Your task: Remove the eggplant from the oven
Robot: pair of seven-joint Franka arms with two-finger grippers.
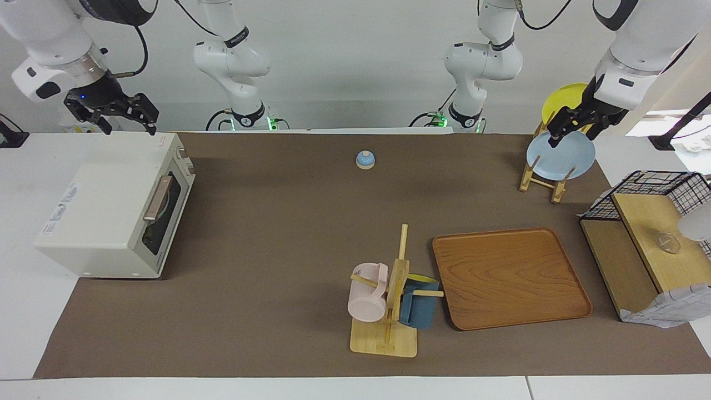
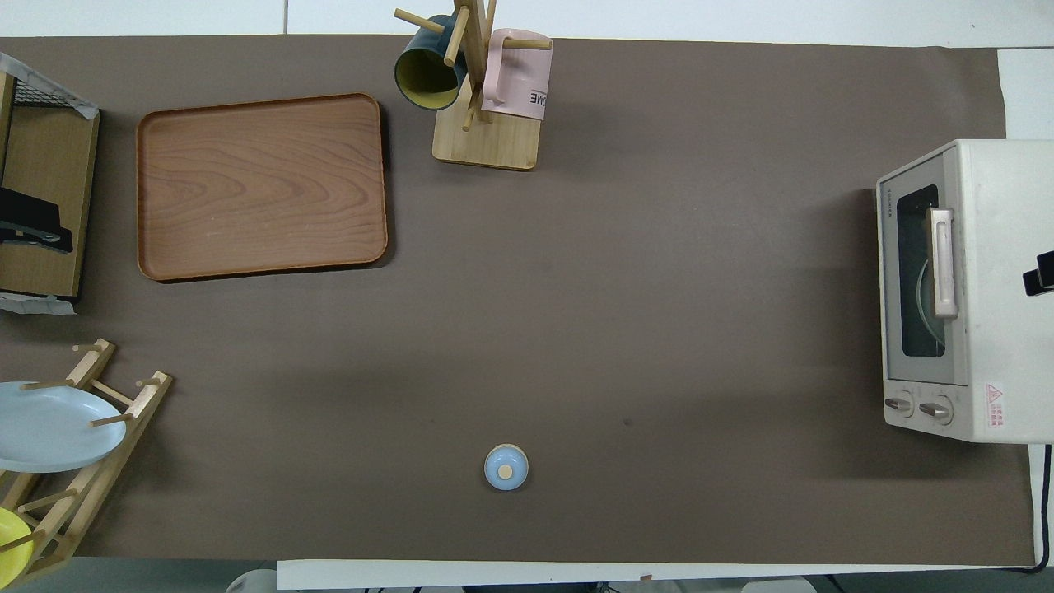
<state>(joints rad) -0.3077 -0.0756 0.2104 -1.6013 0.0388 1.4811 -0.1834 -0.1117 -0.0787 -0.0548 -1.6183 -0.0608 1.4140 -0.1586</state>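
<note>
The cream-white oven [image 1: 97,214] stands at the right arm's end of the table, and it also shows in the overhead view [image 2: 992,247]. Its dark glass door [image 2: 916,284] is shut, with the bar handle [image 1: 157,198] across it. A pale curved rim shows faintly through the glass. The eggplant is hidden. My right gripper [image 1: 114,114] is open and empty in the air over the oven's edge nearest the robots. My left gripper [image 1: 575,129] is open and empty in the air over the plate rack.
A small blue bell [image 1: 365,160] sits mid-table near the robots. A wooden tray [image 1: 508,278] and a mug tree [image 1: 389,300] with a pink and a blue mug lie farther out. A plate rack [image 1: 541,180] and a wooden shelf [image 1: 647,239] stand at the left arm's end.
</note>
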